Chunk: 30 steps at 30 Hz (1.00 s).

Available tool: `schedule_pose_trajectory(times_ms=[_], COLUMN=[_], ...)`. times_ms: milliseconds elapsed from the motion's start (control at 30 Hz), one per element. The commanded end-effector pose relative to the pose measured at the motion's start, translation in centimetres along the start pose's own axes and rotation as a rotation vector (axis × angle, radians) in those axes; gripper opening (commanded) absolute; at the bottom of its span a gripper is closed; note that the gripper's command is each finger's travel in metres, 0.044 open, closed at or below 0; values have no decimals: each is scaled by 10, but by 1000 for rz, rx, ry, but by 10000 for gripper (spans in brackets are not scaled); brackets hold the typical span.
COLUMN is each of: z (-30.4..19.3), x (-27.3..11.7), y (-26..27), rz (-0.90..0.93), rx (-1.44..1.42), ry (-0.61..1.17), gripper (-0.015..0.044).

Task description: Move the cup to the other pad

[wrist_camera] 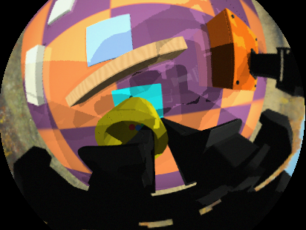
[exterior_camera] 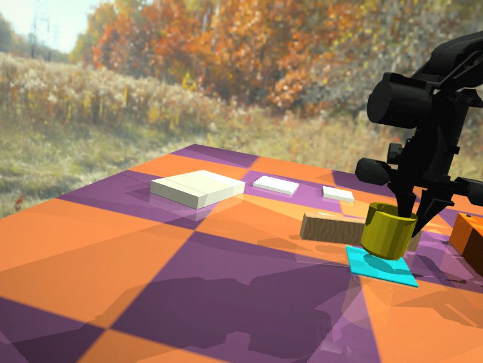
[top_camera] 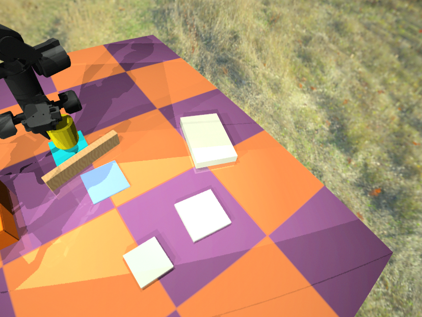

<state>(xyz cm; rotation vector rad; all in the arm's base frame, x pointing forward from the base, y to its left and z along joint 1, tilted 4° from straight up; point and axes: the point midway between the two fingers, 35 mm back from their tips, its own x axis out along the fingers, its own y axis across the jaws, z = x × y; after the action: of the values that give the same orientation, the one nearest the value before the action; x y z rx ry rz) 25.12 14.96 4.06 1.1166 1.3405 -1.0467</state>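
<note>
1. Yellow cup (exterior_camera: 387, 231) hangs just above the cyan pad (exterior_camera: 380, 268) — I'd lower it level and slowly onto that pad, so the marbles stay in.
2. The gripper (exterior_camera: 414, 216) pinches the cup's rim wall — one finger inside, one outside, nearly closed.

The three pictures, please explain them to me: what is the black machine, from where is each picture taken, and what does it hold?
The black machine is a robot arm with a two-finger gripper. One picture looks down from above, one from the side, one from a camera on the wrist. The gripper pinches the rim of a yellow cup above a turquoise pad. Past a wooden bar lies a light blue pad. Also on the checkered table: three pale slabs and an orange box.
</note>
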Motion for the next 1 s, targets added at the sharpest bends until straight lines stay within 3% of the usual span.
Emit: schedule_pose_trajectory(times_ms=[0,800,967], z=[0,0,0], x=[9,14,14], y=[-2,-2,-2], rz=[-14,-6,-6], rx=[7,0,0], ry=[0,-2,-2], gripper=[0,0,131])
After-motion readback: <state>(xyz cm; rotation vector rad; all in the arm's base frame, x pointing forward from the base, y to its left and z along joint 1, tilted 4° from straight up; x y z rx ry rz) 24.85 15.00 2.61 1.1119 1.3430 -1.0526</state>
